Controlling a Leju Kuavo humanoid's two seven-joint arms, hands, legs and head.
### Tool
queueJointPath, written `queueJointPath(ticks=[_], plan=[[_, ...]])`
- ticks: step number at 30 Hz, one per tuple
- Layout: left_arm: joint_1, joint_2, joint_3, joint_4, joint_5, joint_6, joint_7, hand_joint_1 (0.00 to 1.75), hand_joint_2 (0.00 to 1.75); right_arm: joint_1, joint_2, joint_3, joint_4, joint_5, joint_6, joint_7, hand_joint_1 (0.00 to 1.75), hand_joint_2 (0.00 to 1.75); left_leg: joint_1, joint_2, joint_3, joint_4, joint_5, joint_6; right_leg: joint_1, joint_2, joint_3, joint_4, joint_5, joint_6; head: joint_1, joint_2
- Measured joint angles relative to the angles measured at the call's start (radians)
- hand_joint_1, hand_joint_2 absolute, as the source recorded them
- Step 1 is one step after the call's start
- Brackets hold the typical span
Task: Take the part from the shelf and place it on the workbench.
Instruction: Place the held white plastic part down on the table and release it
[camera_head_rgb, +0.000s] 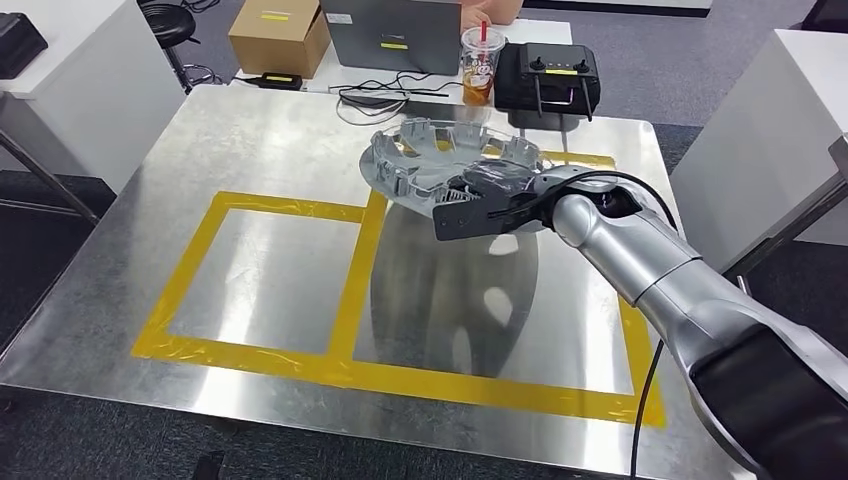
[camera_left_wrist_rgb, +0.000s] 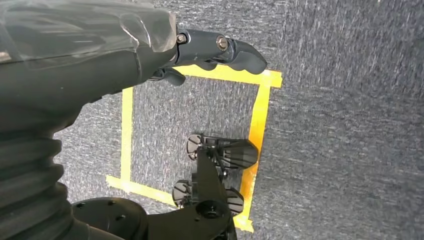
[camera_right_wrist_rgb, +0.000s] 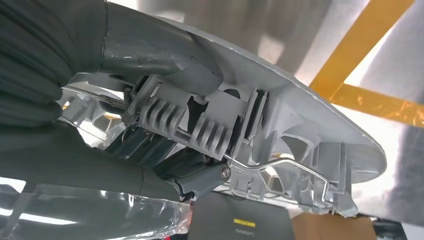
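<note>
The right arm (camera_head_rgb: 700, 300) enters from the lower right of the head frame, nearest the lens, and reaches up toward the centre. Its right hand (camera_head_rgb: 490, 200) grips the grey part (camera_head_rgb: 430, 155) by its near rim, fingers closed over the ribbed edge as the right wrist view shows, so the dish-like shell hangs tilted above the workbench (camera_head_rgb: 250, 150). It appears held clear of the steel, over the right-hand cell of the yellow tape outline (camera_head_rgb: 350, 290), probably so it can be lowered into that marked spot. The left hand (camera_left_wrist_rgb: 220, 50) hangs over carpet, fingers curled in, holding nothing.
</note>
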Motion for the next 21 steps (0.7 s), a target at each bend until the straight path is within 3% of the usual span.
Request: queueJointPath(ticks=[1, 3, 5, 8, 10, 11, 13, 15, 16, 17, 19, 21], plan=[[-0.001, -0.001, 0.000, 0.000, 0.000, 0.003, -0.003, 0.00, 1.75, 0.000, 0.003, 0.006, 0.002, -0.003, 0.001, -0.001, 1.75, 1.75, 0.001, -0.001, 0.000, 0.002, -0.001, -0.001, -0.002, -0.001, 0.010, -0.023, 0.016, 0.010, 0.000, 0.000], [-0.002, -0.004, 0.000, 0.000, 0.000, 0.012, -0.010, 0.00, 1.75, 0.000, 0.010, 0.016, 0.003, -0.014, 0.005, -0.003, 1.75, 1.75, 0.003, -0.002, -0.001, 0.010, -0.006, -0.008, -0.006, -0.008, 0.073, -0.159, 0.070, 0.028, 0.001, 0.000], [-0.005, -0.005, 0.000, 0.000, 0.001, 0.021, -0.016, 0.00, 1.75, 0.002, 0.021, 0.022, -0.001, -0.035, 0.016, -0.007, 1.75, 1.75, 0.000, -0.001, -0.007, 0.021, -0.013, -0.019, -0.007, -0.011, 0.124, -0.261, 0.105, 0.024, 0.002, 0.000], [-0.011, -0.006, 0.000, 0.000, 0.012, 0.028, -0.018, 0.00, 1.75, 0.016, 0.043, 0.035, -0.020, -0.076, 0.048, -0.008, 1.75, 1.75, -0.001, 0.002, -0.011, 0.027, -0.015, -0.032, -0.004, -0.004, 0.133, -0.276, 0.111, 0.005, 0.002, 0.000], [-0.016, -0.007, 0.000, 0.000, 0.018, 0.029, -0.016, 0.00, 1.75, 0.025, 0.059, 0.048, -0.040, -0.099, 0.081, 0.008, 1.75, 1.75, 0.003, 0.001, -0.023, 0.051, -0.034, -0.043, -0.009, -0.002, 0.137, -0.279, 0.112, -0.005, 0.000, 0.000], [-0.019, -0.008, 0.000, 0.000, 0.019, 0.030, -0.015, 0.00, 1.75, 0.028, 0.068, 0.056, -0.049, -0.105, 0.097, 0.021, 1.75, 1.75, 0.006, 0.000, -0.041, 0.091, -0.057, -0.050, -0.012, -0.002, 0.139, -0.280, 0.112, -0.010, -0.001, 0.000], [-0.023, -0.009, 0.000, 0.000, 0.019, 0.032, -0.013, 0.00, 1.75, 0.031, 0.085, 0.074, -0.062, -0.109, 0.125, 0.046, 1.75, 1.75, 0.010, 0.000, -0.104, 0.225, -0.117, -0.060, -0.011, 0.000, 0.141, -0.280, 0.112, -0.017, -0.005, 0.000], [-0.023, -0.008, 0.000, 0.000, 0.020, 0.034, -0.012, 0.00, 1.75, 0.033, 0.096, 0.098, -0.066, -0.100, 0.146, 0.074, 1.75, 1.75, 0.013, 0.000, -0.152, 0.318, -0.141, -0.063, -0.011, 0.000, 0.141, -0.280, 0.112, -0.019, -0.005, 0.000], [-0.023, -0.008, 0.000, 0.000, 0.020, 0.036, -0.012, 0.00, 1.75, 0.033, 0.100, 0.111, -0.066, -0.094, 0.155, 0.086, 1.75, 1.75, 0.013, 0.000, -0.150, 0.309, -0.126, -0.063, -0.011, 0.001, 0.142, -0.280, 0.112, -0.019, -0.005, 0.000], [-0.023, -0.007, 0.000, 0.000, 0.021, 0.038, -0.011, 0.00, 1.75, 0.033, 0.104, 0.124, -0.066, -0.089, 0.160, 0.096, 1.75, 1.75, 0.013, 0.000, -0.125, 0.258, -0.095, -0.060, -0.011, 0.002, 0.143, -0.280, 0.112, -0.019, -0.005, 0.000], [-0.024, -0.005, 0.000, 0.000, 0.021, 0.042, -0.011, 0.00, 1.75, 0.028, 0.110, 0.144, -0.066, -0.087, 0.162, 0.106, 1.75, 1.75, 0.011, -0.001, -0.049, 0.112, -0.038, -0.054, -0.009, 0.004, 0.143, -0.280, 0.112, -0.017, -0.005, 0.000], [-0.024, -0.002, 0.000, 0.000, 0.021, 0.044, -0.011, 0.00, 1.75, 0.021, 0.112, 0.156, -0.065, -0.091, 0.160, 0.110, 1.75, 1.75, 0.006, -0.003, -0.005, 0.035, -0.022, -0.047, -0.005, 0.004, 0.141, -0.280, 0.113, -0.012, -0.004, 0.000]])
